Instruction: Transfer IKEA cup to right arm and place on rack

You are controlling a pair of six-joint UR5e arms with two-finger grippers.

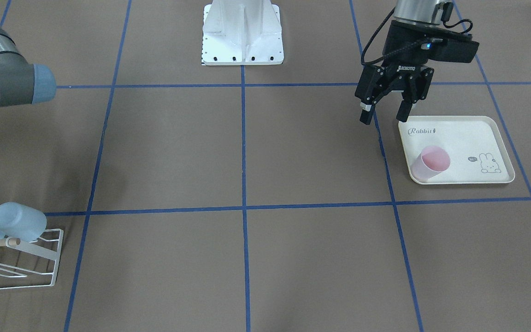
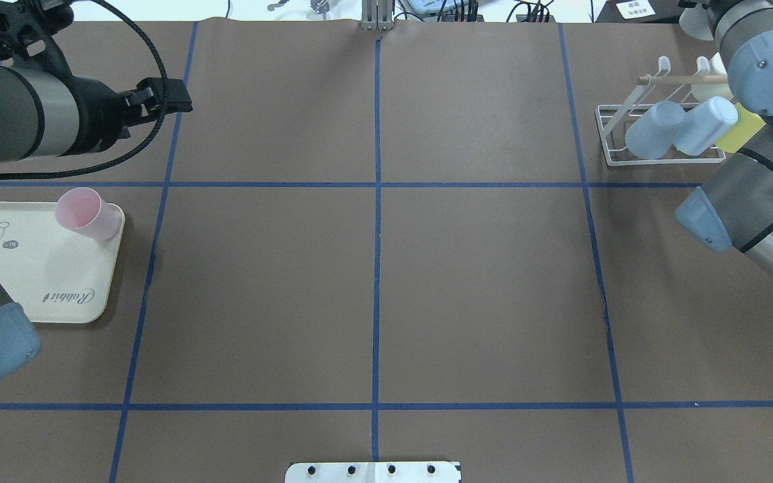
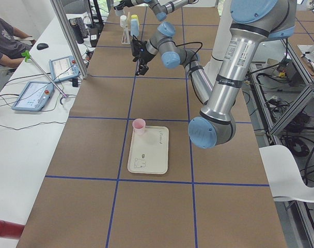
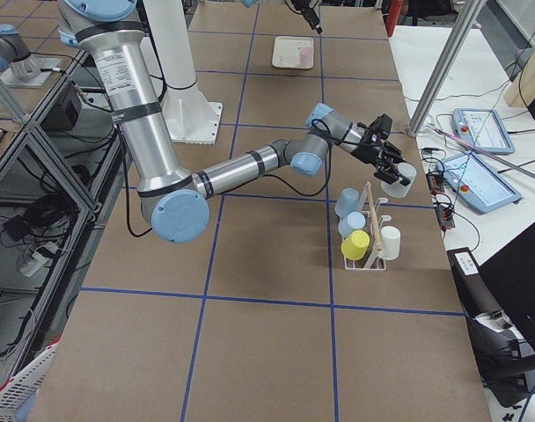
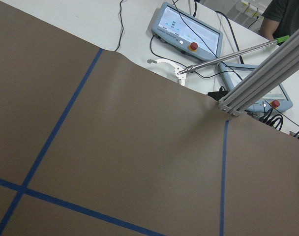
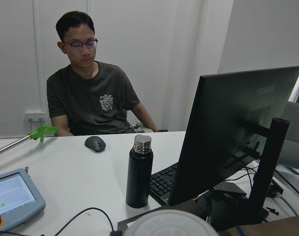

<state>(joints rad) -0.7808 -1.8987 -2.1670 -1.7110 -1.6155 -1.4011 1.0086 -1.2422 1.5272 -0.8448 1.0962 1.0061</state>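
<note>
A pink cup [image 1: 429, 162] stands on the near-left corner of the cream rabbit tray [image 1: 473, 138]; the overhead view shows the same pink cup [image 2: 88, 213]. My left gripper [image 1: 385, 113] hangs open beyond the tray's cup end, with nothing between its fingers. The white wire rack [image 2: 661, 161] holds two pale blue cups [image 2: 655, 129], a yellow one and a white one. My right gripper [image 4: 389, 167] is above the rack's far end, right beside a pale cup [image 4: 398, 182]. Whether it is shut on that cup I cannot tell. A pale round rim [image 6: 170, 222] fills the bottom of the right wrist view.
The robot's white base plate [image 1: 242, 34] sits at mid-table. Blue tape lines grid the brown tabletop. Past the table's far edge is a white desk with teach pendants [image 5: 189, 24], a monitor, a black bottle [image 6: 138, 172] and a seated person.
</note>
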